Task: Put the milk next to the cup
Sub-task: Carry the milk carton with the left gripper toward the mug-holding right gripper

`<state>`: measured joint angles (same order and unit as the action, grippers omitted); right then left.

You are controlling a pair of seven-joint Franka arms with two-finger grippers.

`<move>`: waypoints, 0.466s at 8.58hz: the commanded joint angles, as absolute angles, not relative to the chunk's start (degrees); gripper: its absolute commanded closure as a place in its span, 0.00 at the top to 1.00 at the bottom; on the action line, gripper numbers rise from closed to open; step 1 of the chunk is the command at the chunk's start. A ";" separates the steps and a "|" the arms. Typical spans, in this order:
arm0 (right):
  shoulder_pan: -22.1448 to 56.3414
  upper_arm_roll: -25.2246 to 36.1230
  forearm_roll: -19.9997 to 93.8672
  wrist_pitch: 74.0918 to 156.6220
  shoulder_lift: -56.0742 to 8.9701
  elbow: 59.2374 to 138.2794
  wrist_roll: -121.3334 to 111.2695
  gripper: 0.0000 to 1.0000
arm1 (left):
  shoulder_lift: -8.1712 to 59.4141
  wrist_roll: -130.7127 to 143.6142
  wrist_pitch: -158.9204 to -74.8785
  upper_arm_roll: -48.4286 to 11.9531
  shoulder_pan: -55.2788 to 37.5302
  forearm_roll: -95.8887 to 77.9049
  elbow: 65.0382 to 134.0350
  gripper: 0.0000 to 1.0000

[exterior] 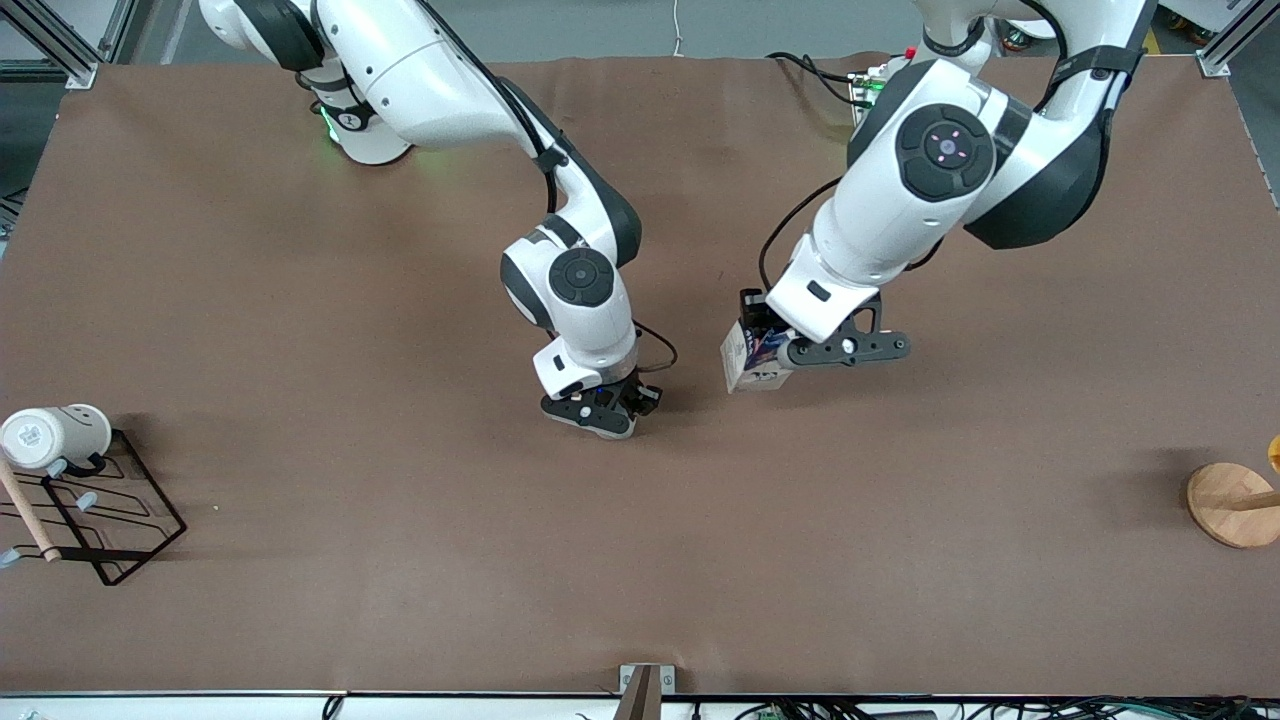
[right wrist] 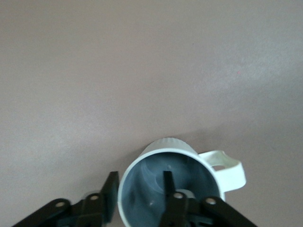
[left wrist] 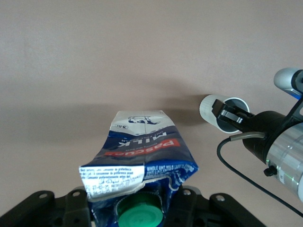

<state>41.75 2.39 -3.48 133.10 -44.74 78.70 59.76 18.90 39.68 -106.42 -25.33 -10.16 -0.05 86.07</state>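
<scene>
At mid-table, the left gripper (exterior: 765,352) pinches the milk (exterior: 748,362) well above the cloth, while the right gripper (exterior: 600,410) opens at the cup's (right wrist: 165,182) wall, one finger inside. The milk hangs at about three o'clock from the cup; lowering it level and square, clear of the right gripper, should stop it tipping.

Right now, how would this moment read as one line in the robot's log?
left tool: shut on milk, mid-table | right tool: opening at cup rim, one finger inside | milk beside cup, apart
</scene>
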 commanded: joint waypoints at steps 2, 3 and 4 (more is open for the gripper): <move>41.84 2.64 -5.28 132.28 -43.78 77.70 61.17 1.00 | 20.30 42.62 -105.82 -25.22 -13.70 1.67 84.46 0.50; 40.97 2.55 -3.79 132.19 -41.33 77.78 60.91 1.00 | 20.56 43.32 -105.82 -25.22 -14.93 2.37 84.46 0.50; 40.44 2.55 -1.34 130.71 -38.18 78.31 60.91 1.00 | 20.65 44.46 -105.91 -25.22 -16.16 2.46 84.46 0.50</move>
